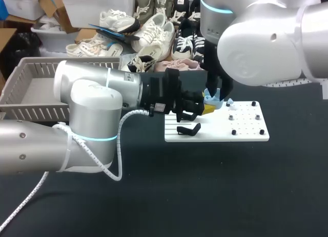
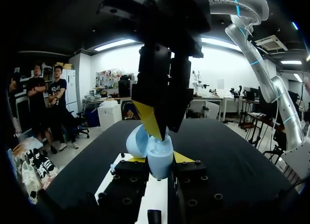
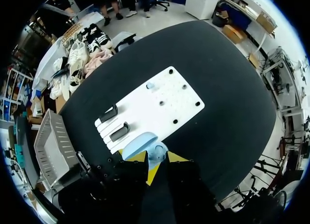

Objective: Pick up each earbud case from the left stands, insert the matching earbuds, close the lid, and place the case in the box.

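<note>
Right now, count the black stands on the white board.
2. One black stand and the other stand sit side by side on the white board's slotted end.

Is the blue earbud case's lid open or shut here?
Open: the lid stands swung back from the earbud case, which the left tool grips.

The head camera sat high behind the robot, looking down from some way off on the table (image 1: pixel 205 196) and the white board (image 1: pixel 246 125). The left wrist camera rode low and very close, facing level across the board at the open earbud case (image 2: pixel 160 156). The right wrist camera hung well above, facing almost straight down on the board. All three views shared the case and the board.
</note>
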Motion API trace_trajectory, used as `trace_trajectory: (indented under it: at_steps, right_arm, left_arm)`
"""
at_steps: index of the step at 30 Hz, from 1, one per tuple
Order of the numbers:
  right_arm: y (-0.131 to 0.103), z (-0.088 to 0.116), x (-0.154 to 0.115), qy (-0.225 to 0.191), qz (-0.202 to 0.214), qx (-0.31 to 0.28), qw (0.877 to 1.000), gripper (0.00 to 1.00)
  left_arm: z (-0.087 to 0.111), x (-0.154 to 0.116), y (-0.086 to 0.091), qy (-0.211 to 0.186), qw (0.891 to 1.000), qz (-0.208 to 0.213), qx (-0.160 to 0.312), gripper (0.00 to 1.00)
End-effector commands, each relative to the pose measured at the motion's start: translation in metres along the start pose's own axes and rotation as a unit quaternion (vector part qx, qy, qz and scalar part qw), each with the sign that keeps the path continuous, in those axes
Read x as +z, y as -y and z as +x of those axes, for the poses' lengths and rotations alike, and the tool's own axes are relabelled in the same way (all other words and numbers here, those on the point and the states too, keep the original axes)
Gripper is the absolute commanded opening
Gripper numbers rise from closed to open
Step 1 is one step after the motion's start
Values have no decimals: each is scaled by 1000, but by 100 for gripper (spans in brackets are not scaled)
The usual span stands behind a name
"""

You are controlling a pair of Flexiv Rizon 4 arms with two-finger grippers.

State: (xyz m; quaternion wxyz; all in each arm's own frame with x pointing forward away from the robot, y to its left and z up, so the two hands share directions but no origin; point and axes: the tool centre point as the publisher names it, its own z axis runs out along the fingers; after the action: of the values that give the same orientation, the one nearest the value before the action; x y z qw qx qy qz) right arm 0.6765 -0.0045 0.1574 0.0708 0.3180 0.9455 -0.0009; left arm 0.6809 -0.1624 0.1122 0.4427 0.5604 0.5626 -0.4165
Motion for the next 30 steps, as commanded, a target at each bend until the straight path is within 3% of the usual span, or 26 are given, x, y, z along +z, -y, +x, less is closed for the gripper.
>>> trace_trajectory:
  at_steps: [1,7,14,18,30]
  right_arm:
    - [1,0,-1,2,-2,1,1000,21]
    - [5,2,-11,10,-10,3,1000,21]
    - [29,5,-29,30,-21,7,999,21]
    - [42,3,-31,49,-19,-22,998,22]
    - [79,-41,-6,47,-59,-126,989,24]
  left_arm:
    - [0,0,-1,0,1000,1,0,0]
    - [0,0,-1,0,1000,1,0,0]
    - [0,0,-1,0,1000,1,0,0]
    - [0,0,-1,0,1000,1,0,0]
    - [0,0,-1,0,1000,1,0,0]
